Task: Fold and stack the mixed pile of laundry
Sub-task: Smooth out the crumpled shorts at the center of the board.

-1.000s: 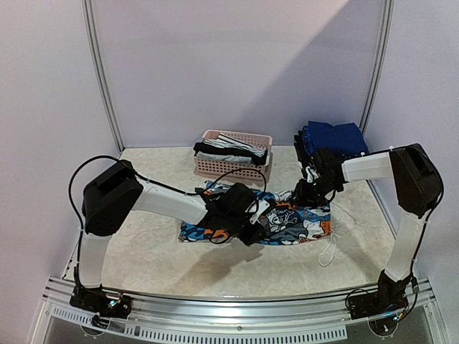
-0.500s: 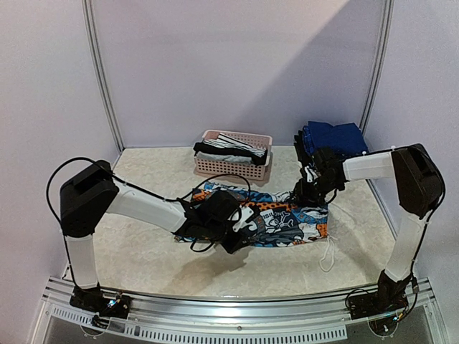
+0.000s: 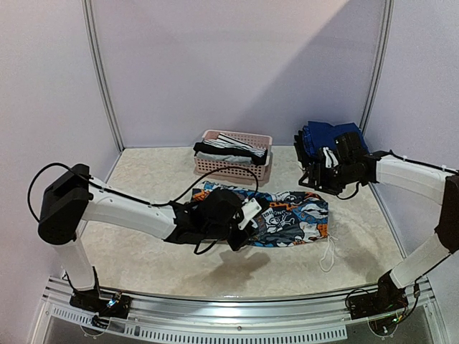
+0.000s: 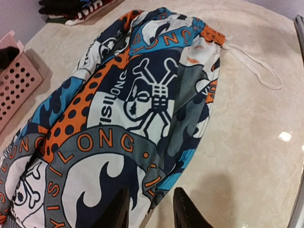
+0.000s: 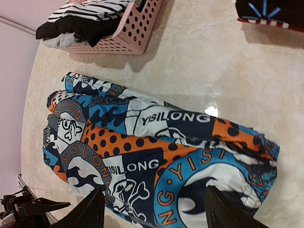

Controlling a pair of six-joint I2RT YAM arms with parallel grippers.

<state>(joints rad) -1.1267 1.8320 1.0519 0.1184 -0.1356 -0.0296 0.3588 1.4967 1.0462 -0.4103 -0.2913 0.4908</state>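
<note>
My right gripper has come off the waistband end of the patterned shorts and swung back toward the upper right of the top view, near the folded stack. My left gripper has risen and hovers over the shorts' left end, at mid-frame. The shorts lie flat and lengthwise on the table, so I judge the smoothing done and the fold next.

The top view hides both finger gaps. The left wrist view shows my fingers narrowly parted at the near hem, pinching nothing. The right wrist view shows that gripper's 2 fingers spread wide and empty. At its upper left, striped pieces still wait in the pink basket.
</note>
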